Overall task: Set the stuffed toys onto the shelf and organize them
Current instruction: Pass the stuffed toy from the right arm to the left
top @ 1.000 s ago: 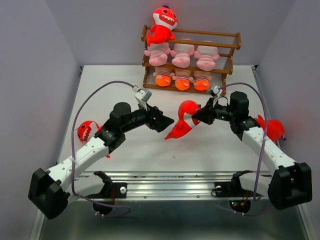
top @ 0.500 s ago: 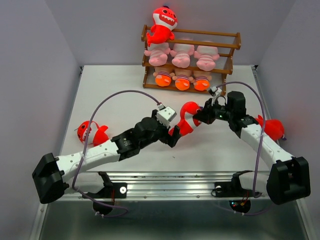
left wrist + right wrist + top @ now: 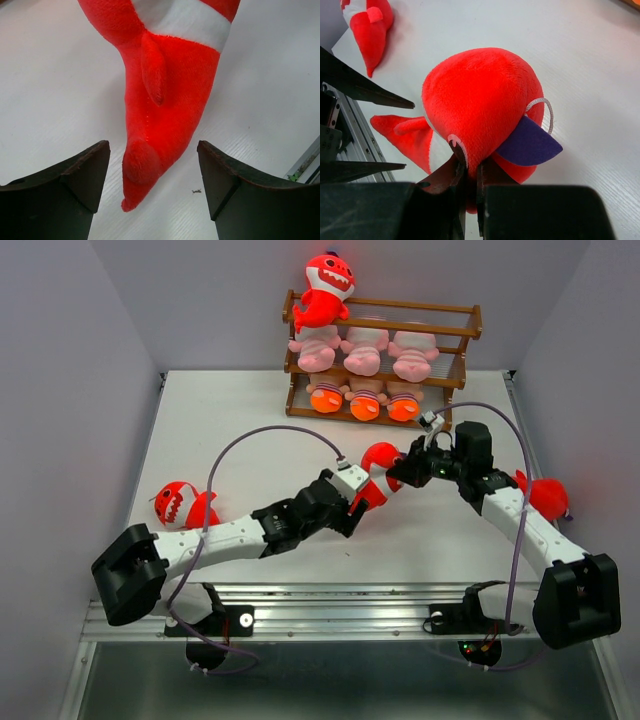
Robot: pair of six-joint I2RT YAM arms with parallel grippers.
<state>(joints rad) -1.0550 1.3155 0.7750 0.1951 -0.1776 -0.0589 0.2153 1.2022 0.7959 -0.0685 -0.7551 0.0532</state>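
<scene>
My right gripper (image 3: 402,472) is shut on a red shark toy (image 3: 376,472), pinching its head (image 3: 480,105) and holding it above the table. My left gripper (image 3: 362,502) is open, its jaws on either side of the shark's hanging tail (image 3: 150,165) without touching it. The brown shelf (image 3: 470,332) stands at the back: one red shark (image 3: 325,290) on top, three pink striped animals (image 3: 365,345) on the middle level, three orange-footed dolls (image 3: 365,400) on the lowest. Another red shark (image 3: 182,505) lies at the left, also in the right wrist view (image 3: 367,27). A fourth shark (image 3: 545,495) lies at the right, behind my right arm.
The metal rail (image 3: 350,615) runs along the table's near edge. Grey walls close in the table on the left, right and back. My two arms meet over the middle of the table.
My left arm has stretched to the right, bringing its open gripper up to the tail of the held shark. My right gripper has held the shark nearly still.
</scene>
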